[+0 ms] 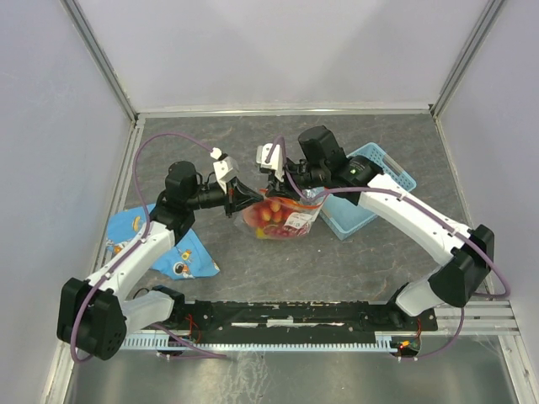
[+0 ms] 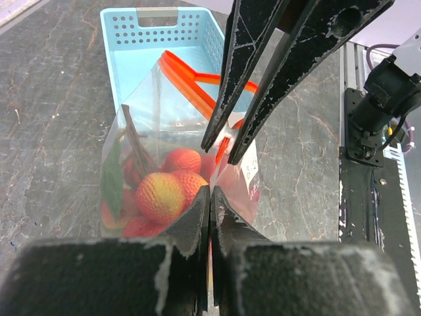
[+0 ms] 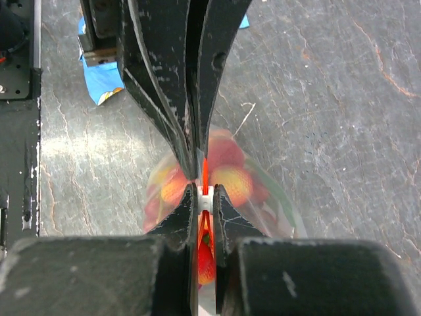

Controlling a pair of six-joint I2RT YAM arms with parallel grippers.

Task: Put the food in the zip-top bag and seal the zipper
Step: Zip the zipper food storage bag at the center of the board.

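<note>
toy fruit (image 2: 161, 194) looks all inside the zip-top bag (image 1: 282, 217), mid-table just beside the blue basket (image 1: 383, 168). left gripper (image 2: 210, 197) and right gripper (image 3: 205, 194) are both pinched narrow on the zipper (image 2: 181, 71). its far end looks open, so sealing's left, probably.

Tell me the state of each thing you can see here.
Clear crinkly plastic zip-top bag: upright, held at its mouth.
Orange-red zipper strip: clamped in two places, rest looks unsealed.
Left tool: shut on the zipper strip.
Right tool: shut on the zipper strip.
Small toy fruits: inside the bag.
Light-blue plastic basket: upright, no fruit seen inside.
Blue patterned cloth: lying crumpled, untouched.
</note>
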